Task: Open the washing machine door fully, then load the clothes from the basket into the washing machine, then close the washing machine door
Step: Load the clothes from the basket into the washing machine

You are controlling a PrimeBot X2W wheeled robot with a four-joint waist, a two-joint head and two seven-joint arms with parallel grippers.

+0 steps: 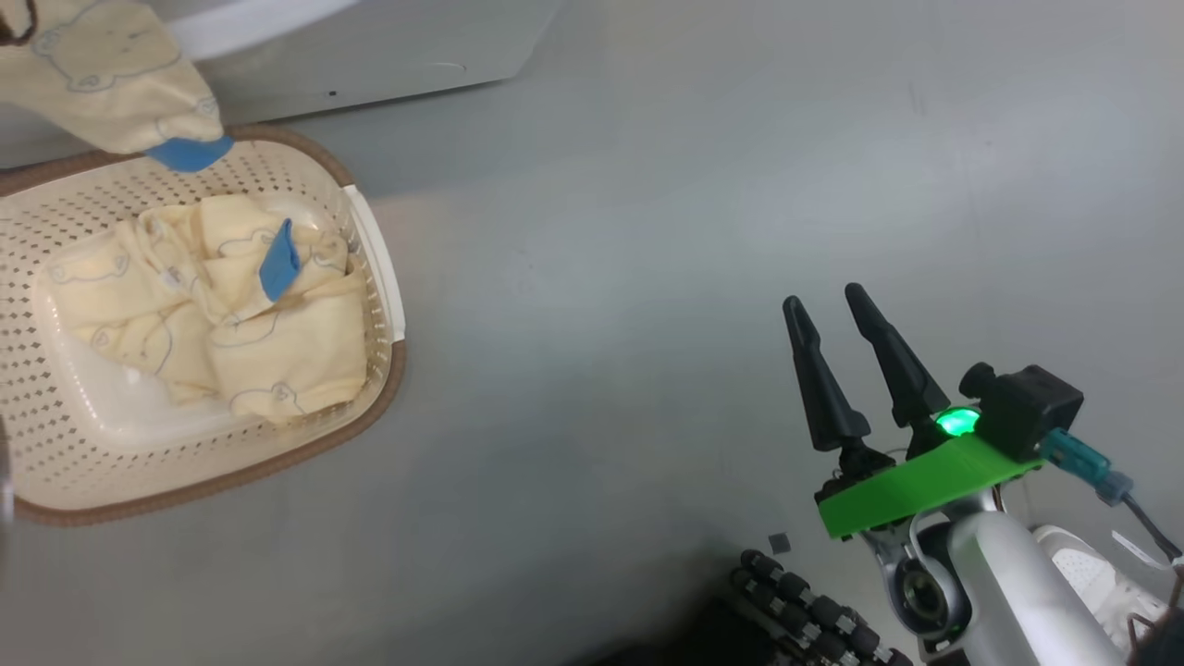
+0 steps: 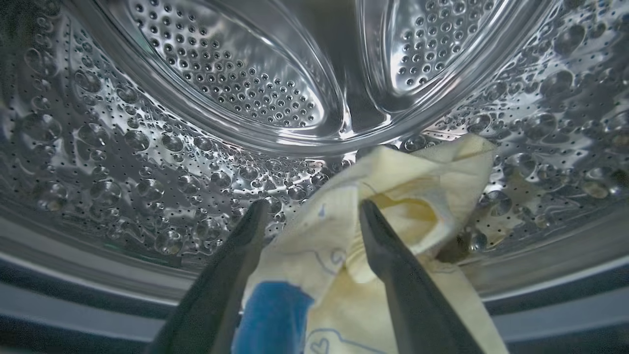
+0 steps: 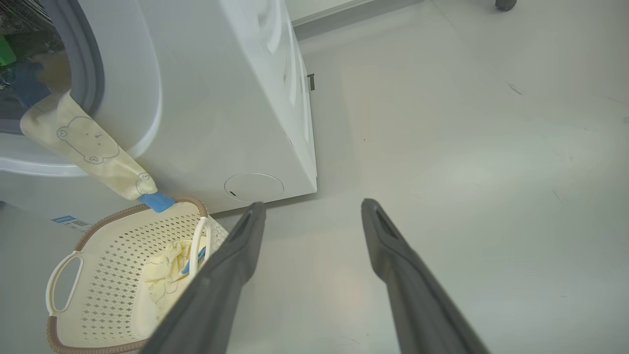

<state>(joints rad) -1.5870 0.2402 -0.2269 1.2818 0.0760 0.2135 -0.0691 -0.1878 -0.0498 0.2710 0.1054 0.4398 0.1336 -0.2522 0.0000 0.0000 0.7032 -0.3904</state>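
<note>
Left gripper (image 2: 312, 204), jaws apart inside the drum (image 2: 147, 162), straddles the clothes (image 2: 422, 196), trailing lengthwise down toward the basket (image 3: 113, 241).

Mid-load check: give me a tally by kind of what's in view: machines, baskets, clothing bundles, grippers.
Washing machine: 1
Basket: 1
Clothing bundles: 2, the hanging piece and the basket heap
Grippers: 2, left gripper and right gripper
Total: 6

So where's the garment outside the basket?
In the right wrist view, the garment drapes from the washer opening at left, its blue cuff dangling over the basket rim.
</note>
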